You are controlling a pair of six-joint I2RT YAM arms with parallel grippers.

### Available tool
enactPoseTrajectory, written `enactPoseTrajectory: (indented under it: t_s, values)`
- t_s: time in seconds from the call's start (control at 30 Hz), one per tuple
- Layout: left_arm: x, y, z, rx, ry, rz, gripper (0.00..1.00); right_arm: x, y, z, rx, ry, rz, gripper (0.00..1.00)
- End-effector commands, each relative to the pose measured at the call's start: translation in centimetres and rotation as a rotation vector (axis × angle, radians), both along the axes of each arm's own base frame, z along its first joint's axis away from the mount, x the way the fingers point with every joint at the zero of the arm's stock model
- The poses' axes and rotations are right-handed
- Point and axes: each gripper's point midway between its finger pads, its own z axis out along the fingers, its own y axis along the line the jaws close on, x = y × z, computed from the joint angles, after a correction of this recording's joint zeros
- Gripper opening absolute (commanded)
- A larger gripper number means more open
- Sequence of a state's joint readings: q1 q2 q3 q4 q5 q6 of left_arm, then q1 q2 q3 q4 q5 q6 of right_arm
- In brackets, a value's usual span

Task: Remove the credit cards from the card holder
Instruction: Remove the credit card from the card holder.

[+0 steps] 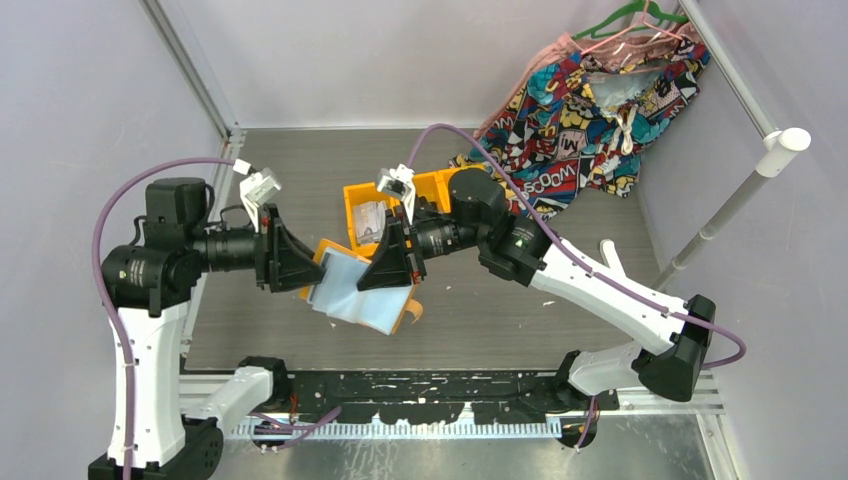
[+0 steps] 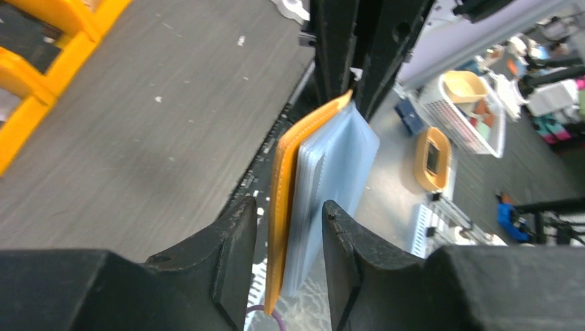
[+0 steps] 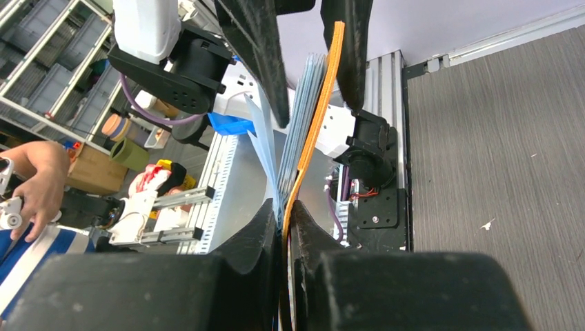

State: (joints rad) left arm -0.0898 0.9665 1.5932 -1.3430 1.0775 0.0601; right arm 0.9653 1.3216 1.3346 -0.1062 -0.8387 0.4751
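Note:
The card holder (image 1: pixel 358 292), orange with pale blue see-through pockets, hangs in the air between my two arms. My right gripper (image 1: pixel 388 268) is shut on its right edge; in the right wrist view the fingers (image 3: pixel 265 227) pinch the orange cover and blue pages (image 3: pixel 312 131). My left gripper (image 1: pixel 308 270) is open around the opposite edge. In the left wrist view the holder (image 2: pixel 324 162) stands edge-on between the fingertips (image 2: pixel 238 224), with a gap on each side. No credit cards can be made out; they are hidden.
Orange bin trays (image 1: pixel 432 188) sit behind the holder, one holding a grey-white papery bundle (image 1: pixel 371 218). A colourful printed garment (image 1: pixel 590 100) on hangers lies at the back right beside a white pole (image 1: pixel 735 205). The arm bases' rail (image 1: pixel 430 395) runs along the near edge.

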Motion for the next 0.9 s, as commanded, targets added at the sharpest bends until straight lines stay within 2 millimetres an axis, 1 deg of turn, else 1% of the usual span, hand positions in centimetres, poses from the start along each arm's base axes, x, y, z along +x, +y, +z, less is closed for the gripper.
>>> enactPoseTrajectory:
  t_s: [0.0,0.17,0.27,0.37,0.5,0.53,0.6,0.67,0.7,0.73,0.8,0.83,0.87]
  values:
    - [-2.7,-1.1,1.2,-0.117,0.05,-0.135,0.42,-1.1,-0.6,3.8,0.112,-0.073,0.042,0.08]
    - [-4.0,-1.5,2.1,-0.195,0.152,-0.21,0.43,-1.3,-0.7,4.0,0.115,-0.076,0.053,0.08]
    - [-4.5,-1.7,2.8,-0.25,0.202,-0.249,0.41,-1.4,-0.7,4.4,0.125,-0.083,0.063,0.08]
    - [-4.4,-1.8,2.7,-0.257,0.211,-0.242,0.35,-1.6,-0.6,4.9,0.141,-0.089,0.074,0.08]
    - [-3.8,-1.7,2.2,-0.232,0.158,-0.189,0.25,-2.1,-0.6,6.0,0.179,-0.1,0.093,0.08]
    - [-3.6,-1.7,2.1,-0.223,0.141,-0.172,0.2,-2.2,-0.6,6.3,0.192,-0.101,0.1,0.09]
    - [-3.3,-1.6,2.1,-0.205,0.106,-0.14,0.14,-2.5,-0.6,6.7,0.204,-0.105,0.106,0.1]
    - [-3.4,-1.5,2.2,-0.199,0.083,-0.132,0.12,-2.5,-0.6,6.8,0.206,-0.106,0.105,0.13]
    - [-3.4,-1.5,2.2,-0.198,0.078,-0.13,0.11,-2.5,-0.6,6.7,0.205,-0.106,0.106,0.2]
    - [-3.4,-1.5,2.3,-0.198,0.067,-0.127,0.1,-2.5,-0.6,6.7,0.205,-0.103,0.106,0.32]
    - [-3.2,-1.4,2.4,-0.188,0.044,-0.109,0.04,-2.4,-0.6,6.6,0.204,-0.1,0.094,0.63]
    - [-3.1,-1.4,2.5,-0.179,0.023,-0.1,0.02,-2.4,-0.7,6.7,0.21,-0.105,0.085,0.76]
    - [-3.0,-1.2,2.6,-0.163,-0.008,-0.083,0.0,-2.2,-0.9,6.7,0.212,-0.113,0.065,0.87]
